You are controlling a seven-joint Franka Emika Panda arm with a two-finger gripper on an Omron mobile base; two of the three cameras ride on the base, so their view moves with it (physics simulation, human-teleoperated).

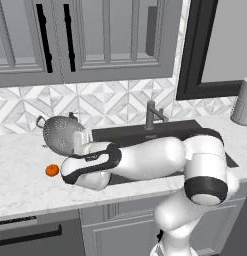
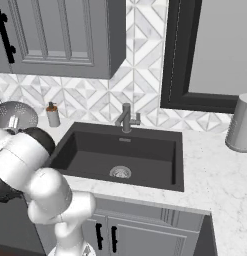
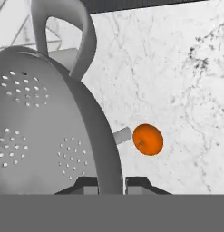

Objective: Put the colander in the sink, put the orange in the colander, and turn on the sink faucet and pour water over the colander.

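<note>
The silver perforated colander [image 1: 59, 132] is tipped on its side above the counter left of the sink [image 1: 126, 135], with one loop handle [image 3: 81, 41] up. My gripper [image 3: 112, 183] is shut on its rim, one fingertip on either side. It grips the colander's right edge [image 1: 84, 138] in the left base view. The orange [image 1: 52, 170] lies on the marble counter just below and in front of the colander, also visible in the hand view [image 3: 148, 139]. The faucet [image 2: 126, 118] stands behind the dark basin [image 2: 120, 150], and no water is running. The colander [image 2: 15, 116] also appears at the far left of the right base view.
A small soap dispenser [image 2: 53, 115] stands at the sink's back left corner, close to the colander. A grey canister [image 2: 241, 124] sits on the counter far right. Wall cabinets [image 1: 85, 40] hang above. My arm stretches across the sink's front.
</note>
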